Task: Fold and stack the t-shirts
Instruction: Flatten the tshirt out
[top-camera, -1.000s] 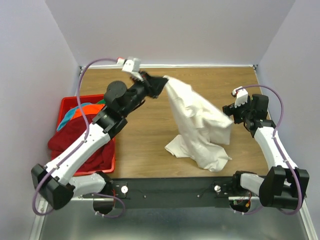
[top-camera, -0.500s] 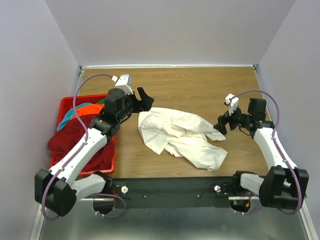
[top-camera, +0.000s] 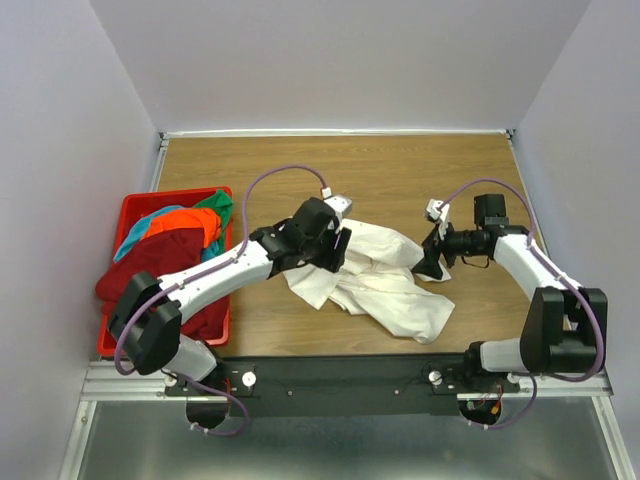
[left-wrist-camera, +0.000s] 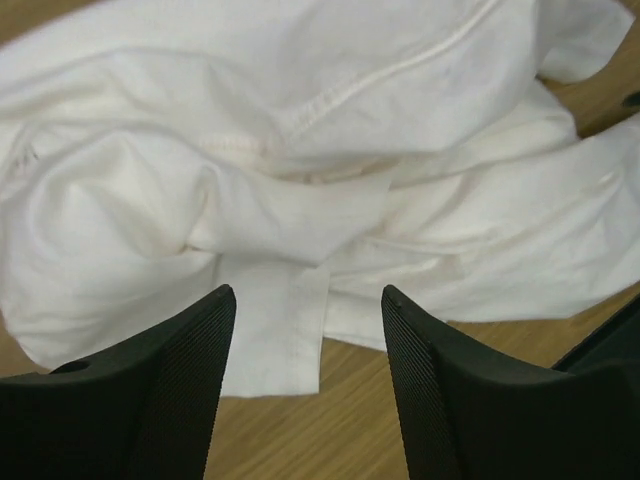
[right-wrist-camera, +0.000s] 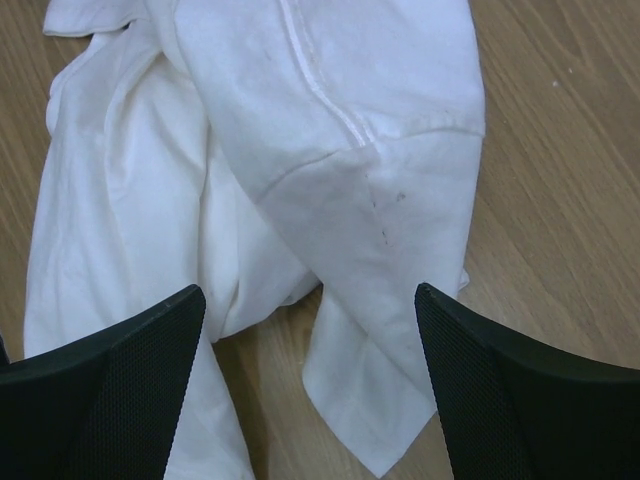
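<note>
over the crumpled white t-shirt, poised with left hand and right hand spread, ready to flatten it.

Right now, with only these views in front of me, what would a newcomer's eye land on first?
A crumpled plain white cotton t-shirt sprawls unfolded on the middle of the wooden table. The left gripper and right gripper hang open over its left and right edges. At the table's left edge, a red plastic basket holds a heap of dark red, orange, teal and green shirts.
</note>
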